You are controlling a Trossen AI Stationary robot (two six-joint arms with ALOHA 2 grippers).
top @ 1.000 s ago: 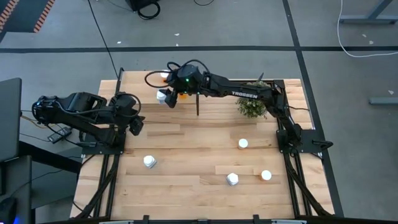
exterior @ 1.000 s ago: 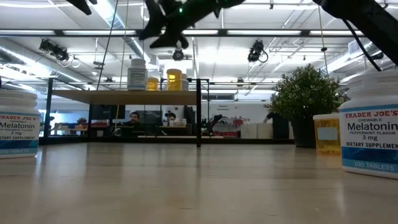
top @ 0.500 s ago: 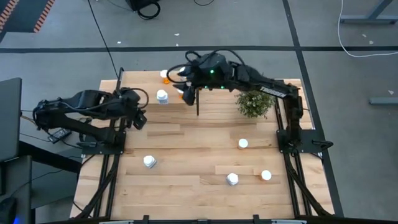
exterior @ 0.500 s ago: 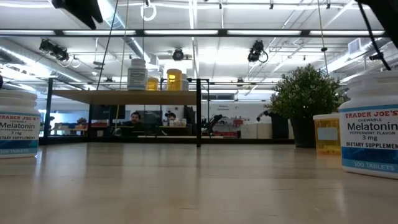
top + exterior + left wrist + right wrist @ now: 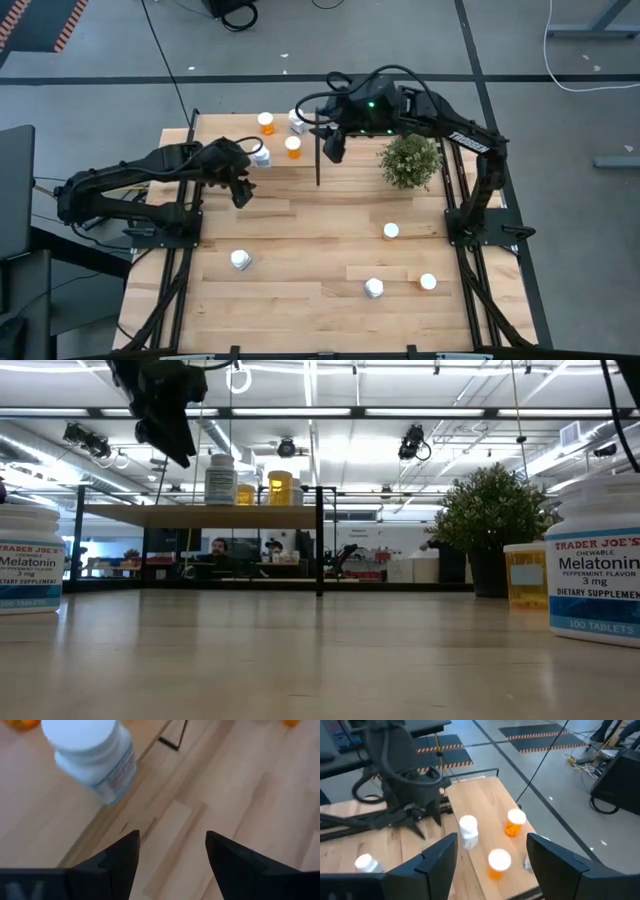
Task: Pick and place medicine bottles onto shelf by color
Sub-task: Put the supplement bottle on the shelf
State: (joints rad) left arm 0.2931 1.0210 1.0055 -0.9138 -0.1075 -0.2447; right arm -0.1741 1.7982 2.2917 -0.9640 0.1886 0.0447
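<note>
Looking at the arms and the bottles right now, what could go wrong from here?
The left gripper hangs open close to the white bottle at the shelf edge; a careless swing might tip it off. The right gripper hovers by the black divider, near the orange bottles, and may clip either.

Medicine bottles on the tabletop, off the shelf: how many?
4: left bottle on the left arm's side, middle bottle, right bottle beside it, far bottle nearer the plant. None appears hidden.

Both arms are matte black with looped black cables; the right arm [image 5: 455, 140] carries white lettering and a green indicator light.
</note>
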